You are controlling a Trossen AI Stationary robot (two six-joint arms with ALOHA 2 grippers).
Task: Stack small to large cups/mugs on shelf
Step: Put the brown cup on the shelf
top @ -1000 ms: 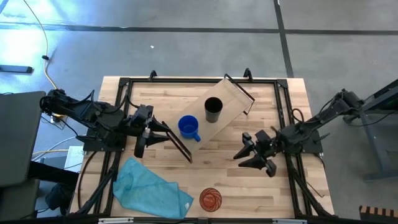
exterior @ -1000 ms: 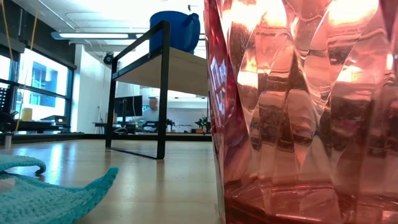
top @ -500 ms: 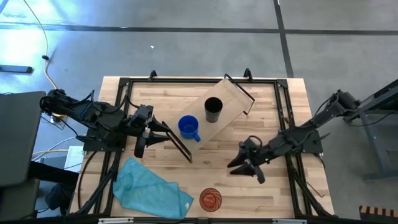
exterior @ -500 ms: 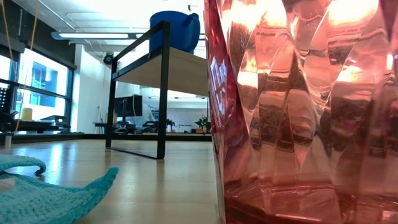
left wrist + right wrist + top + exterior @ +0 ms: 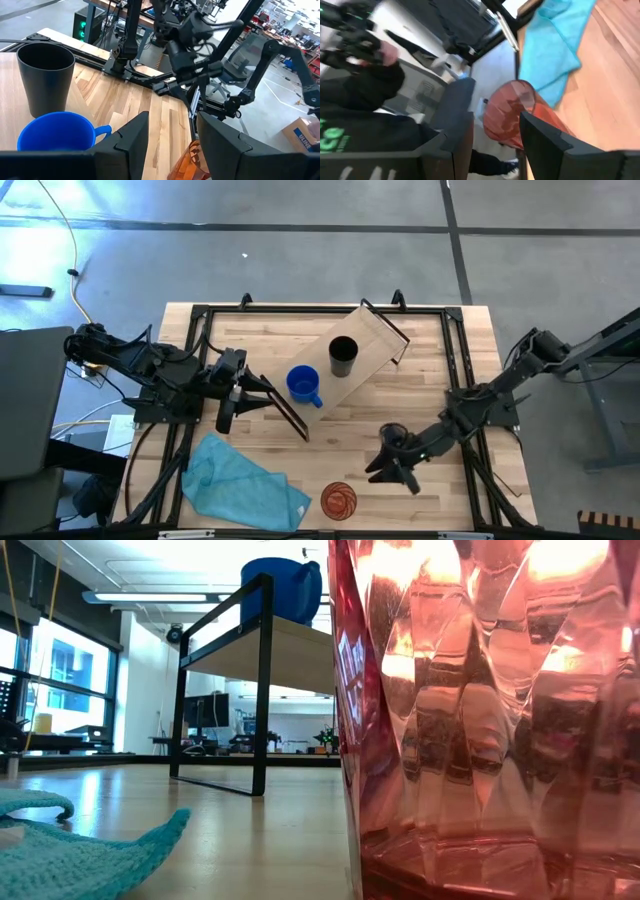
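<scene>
The shelf (image 5: 362,358) lies slantwise across the table's middle. On its board stand the blue mug (image 5: 304,385) and, farther along, the black cup (image 5: 342,355); both also show in the left wrist view, mug (image 5: 57,135) and cup (image 5: 45,75). The orange ribbed tumbler (image 5: 338,500) stands upright on the tabletop near the near edge and fills the low view's right side (image 5: 480,720). My right gripper (image 5: 385,470) is open just right of the tumbler (image 5: 512,112), pointing at it. My left gripper (image 5: 267,395) waits open at the shelf's left end.
A teal cloth (image 5: 240,480) lies crumpled at the near left, beside the tumbler. The shelf's black end frame (image 5: 285,410) stands close to my left gripper. A person in dark clothing (image 5: 375,85) shows beyond the near edge. Bare wood (image 5: 350,435) lies between shelf and tumbler.
My right gripper has travelled from the table's right middle toward the near edge and leftward, closing on the orange tumbler, and has stayed open. The cups, shelf and cloth have kept their places.
</scene>
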